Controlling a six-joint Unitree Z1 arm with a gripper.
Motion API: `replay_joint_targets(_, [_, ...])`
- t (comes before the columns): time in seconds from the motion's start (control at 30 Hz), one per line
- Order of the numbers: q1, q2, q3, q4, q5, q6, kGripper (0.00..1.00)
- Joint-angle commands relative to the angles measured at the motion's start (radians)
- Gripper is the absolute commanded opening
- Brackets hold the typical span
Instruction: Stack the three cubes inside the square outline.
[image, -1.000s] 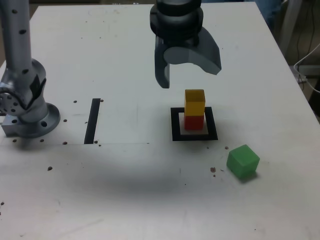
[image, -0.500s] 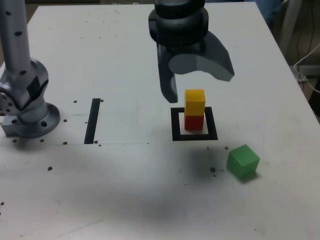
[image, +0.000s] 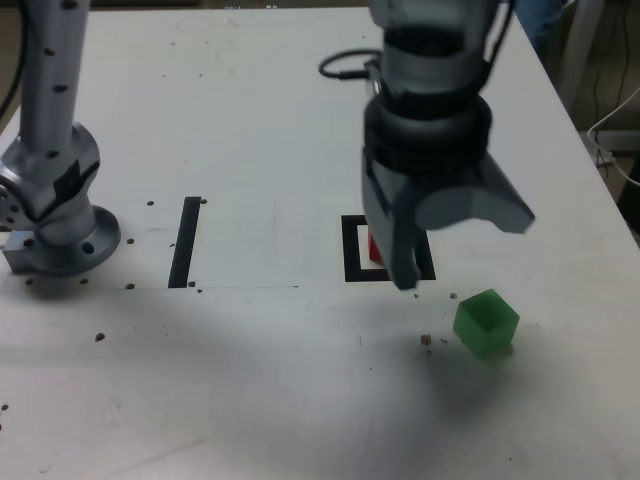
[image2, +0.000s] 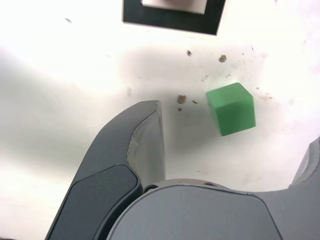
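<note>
- Tool (image: 462, 256): jaws wide apart, holding nothing; presumably kept open to straddle the green cube (image: 486, 323).
- Green cube: alone on the counter (image: 250, 400), at four o'clock from the square (image: 352, 250) in the exterior view; likely awaiting pickup.
- Red cube (image: 375, 248): partly visible inside the square, presumably as stack base.
- Count: one tool, one square, one strip (image: 185, 243) at nine o'clock, two cubes visible; third cube not seen, possibly behind the tool.

A lab-like space, shown by a robot arm (image: 428, 120) over a marked white table (image: 250, 380)
</note>
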Motion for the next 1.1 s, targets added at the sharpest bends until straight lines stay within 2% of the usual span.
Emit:
replay_joint_targets(0.0, [-0.003, 0.031, -0.028, -0.005, -0.006, -0.020, 0.99])
replay_joint_targets(0.27, [0.000, 0.125, -0.065, -0.067, -0.025, -0.053, 0.99])
replay_joint_targets(0.53, [0.018, 0.199, -0.084, -0.071, -0.046, -0.049, 0.95])
replay_joint_targets(0.87, [0.057, 0.246, -0.134, -0.072, -0.042, -0.043, 0.81])
replay_joint_targets(1.07, [0.078, 0.264, -0.138, -0.072, -0.042, -0.031, 0.69])
